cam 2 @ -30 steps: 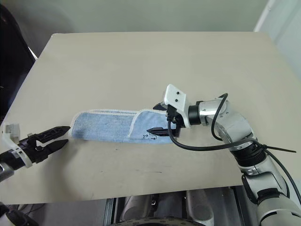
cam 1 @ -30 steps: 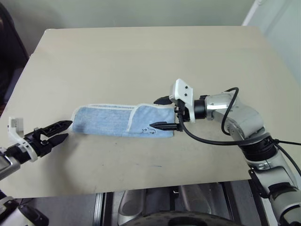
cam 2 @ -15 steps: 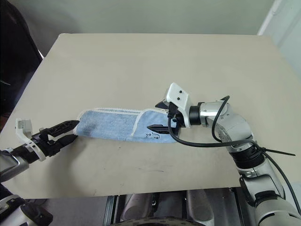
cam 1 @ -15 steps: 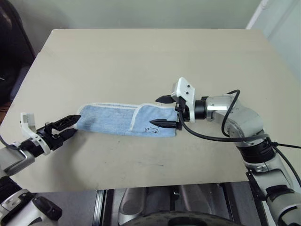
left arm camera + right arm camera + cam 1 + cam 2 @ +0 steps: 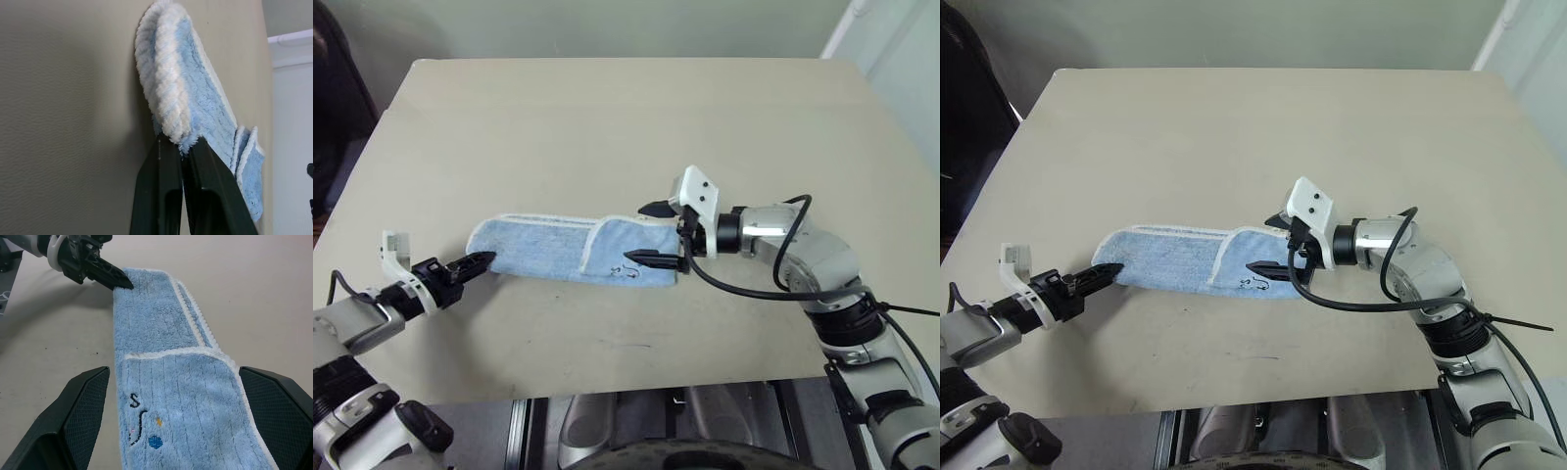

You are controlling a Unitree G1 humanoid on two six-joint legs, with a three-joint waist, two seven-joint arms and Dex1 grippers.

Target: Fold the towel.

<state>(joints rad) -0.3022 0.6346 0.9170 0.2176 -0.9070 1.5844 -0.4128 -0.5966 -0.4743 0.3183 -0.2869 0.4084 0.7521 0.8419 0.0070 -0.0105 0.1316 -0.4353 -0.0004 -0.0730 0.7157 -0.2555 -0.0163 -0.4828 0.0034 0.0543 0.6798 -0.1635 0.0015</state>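
Note:
The light blue towel (image 5: 558, 250) lies folded into a long strip across the tan table (image 5: 607, 117), its white border showing. A dark embroidered mark (image 5: 139, 423) sits near its right end. My left gripper (image 5: 485, 258) is shut on the towel's left end, and the terry edge (image 5: 168, 110) is pinched at its fingertips (image 5: 198, 147). My right gripper (image 5: 636, 233) is open and points left, one finger (image 5: 83, 416) on each side of the towel's right end. The left gripper (image 5: 120, 283) also shows at the strip's far end in the right wrist view.
The table's front edge (image 5: 607, 387) runs close below both arms. A black cable (image 5: 744, 289) loops under the right forearm. Bare tabletop stretches behind the towel to the far edge. A dark object (image 5: 333, 108) stands off the table's left side.
My left gripper slid right to the towel's left end and shut on its edge. The right gripper stayed open over the right end.

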